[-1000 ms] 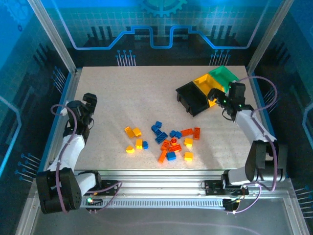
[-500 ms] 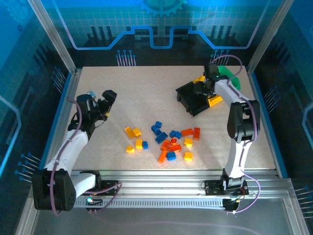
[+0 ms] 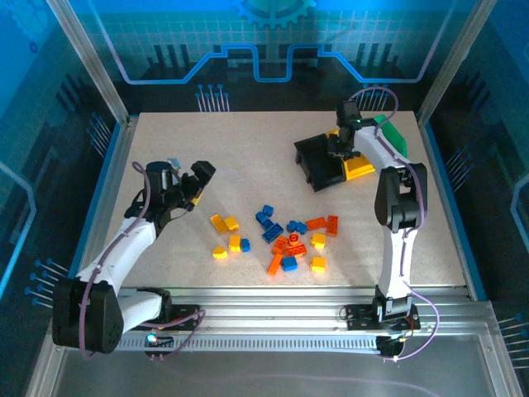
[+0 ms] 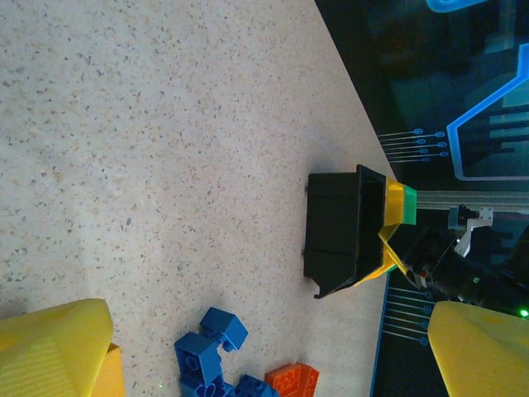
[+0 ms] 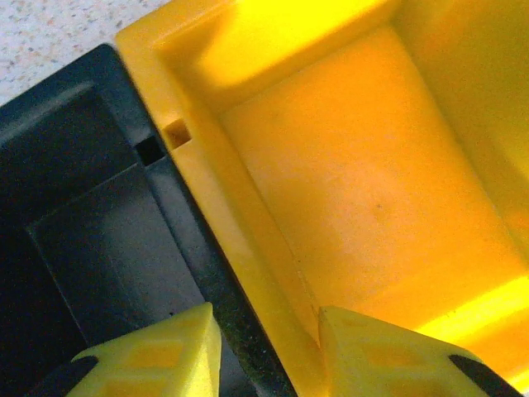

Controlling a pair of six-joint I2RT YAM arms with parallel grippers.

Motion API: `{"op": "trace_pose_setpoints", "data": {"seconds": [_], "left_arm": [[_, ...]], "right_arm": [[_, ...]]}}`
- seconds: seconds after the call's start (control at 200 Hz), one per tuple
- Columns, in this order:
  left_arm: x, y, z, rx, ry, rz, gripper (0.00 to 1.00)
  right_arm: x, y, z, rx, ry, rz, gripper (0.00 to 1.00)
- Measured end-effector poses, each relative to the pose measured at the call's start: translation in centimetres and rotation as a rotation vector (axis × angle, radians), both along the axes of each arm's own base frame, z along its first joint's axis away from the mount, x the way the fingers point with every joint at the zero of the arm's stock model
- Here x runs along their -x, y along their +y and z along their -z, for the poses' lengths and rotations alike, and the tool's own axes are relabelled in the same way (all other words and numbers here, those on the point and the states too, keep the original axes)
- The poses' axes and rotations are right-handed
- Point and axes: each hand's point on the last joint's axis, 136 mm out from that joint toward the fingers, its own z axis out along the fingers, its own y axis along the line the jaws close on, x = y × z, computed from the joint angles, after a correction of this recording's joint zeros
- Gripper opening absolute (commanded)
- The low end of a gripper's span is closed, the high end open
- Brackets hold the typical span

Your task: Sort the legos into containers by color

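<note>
Containers (image 3: 318, 165): right arm (image 3: 395, 240) stretched over, fingers (image 5: 157, 351) pinching black-yellow wall (image 5: 248, 273).

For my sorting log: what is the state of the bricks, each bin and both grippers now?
legos, loose on the table, unsorted.
black bin, no brick seen inside.
yellow bin, no brick seen inside.
green bin, mostly hidden by the right arm.
left gripper, open, empty.
right gripper, astride the black-yellow wall; grip unclear.

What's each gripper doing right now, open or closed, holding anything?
Left gripper: jaws wide open, holding nothing.
Right gripper: jaws closed on the containers, straddling the wall between the black bin and the yellow bin.
</note>
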Motion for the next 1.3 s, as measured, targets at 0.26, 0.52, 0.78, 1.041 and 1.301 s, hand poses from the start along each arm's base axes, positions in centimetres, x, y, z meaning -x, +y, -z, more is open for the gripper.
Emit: {"op": "trace_pose_setpoints", "data": {"seconds": [0.26,0.52,0.78,1.041,1.301], "left_arm": [[0.7,-0.5,1.2,0.007,0.025,0.021,0.99],[0.8,-0.9,1.2,0.016,0.026,0.04,0.99],[1.0,-1.1,1.3,0.018,0.034,0.048,0.99],[1.4,-1.4,0.8,0.029,0.025,0.062,0.99],[2.8,-1.4,-0.3,0.041,0.001,0.061,0.99]], "right_arm": [[0.3,2.4,1.0,0.015,0.036,-0.003,0.58],[1.2,2.3,1.9,0.038,0.07,0.05,0.4],[0.6,2.8,1.8,0.026,0.077,0.078,0.12],[0.9,6.9,1.7,0.015,0.078,0.043,0.0],[2.9,16.2,1.7,0.008,0.072,-0.041,0.0]]}}
